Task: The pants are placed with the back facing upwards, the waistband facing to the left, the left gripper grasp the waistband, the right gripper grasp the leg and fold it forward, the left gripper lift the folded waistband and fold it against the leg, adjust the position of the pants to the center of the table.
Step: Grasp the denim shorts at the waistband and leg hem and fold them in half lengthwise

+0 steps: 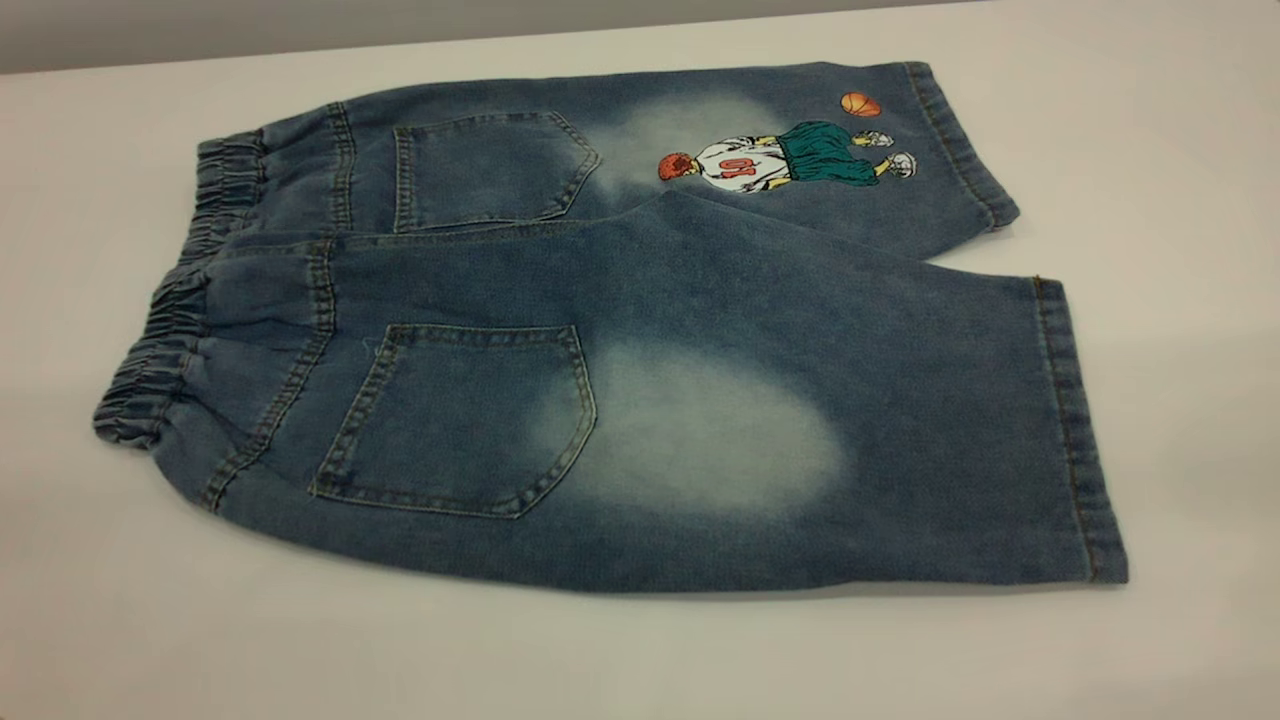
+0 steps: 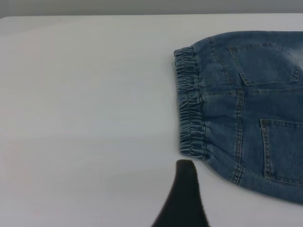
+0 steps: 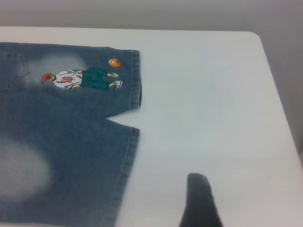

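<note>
The pants (image 1: 640, 330) lie flat on the table (image 1: 1150, 200), back side up with both patch pockets showing. The ruched waistband (image 1: 180, 300) is at the left. The leg (image 1: 800, 430) with the pale faded oval is the nearer one, and the leg with the cartoon print (image 1: 790, 160) lies behind it. Neither arm shows in the exterior view. In the left wrist view, a black part of my left gripper (image 2: 185, 189) hangs over bare table just off the waistband (image 2: 191, 109) corner, apart from it. My right gripper (image 3: 201, 201) hangs over bare table beside the leg (image 3: 71, 175) hem, holding nothing.
White tabletop surrounds the pants on all sides. The table's far edge (image 1: 400, 45) runs close behind the printed leg, and its rounded corner (image 3: 255, 38) shows in the right wrist view. A grey wall lies beyond.
</note>
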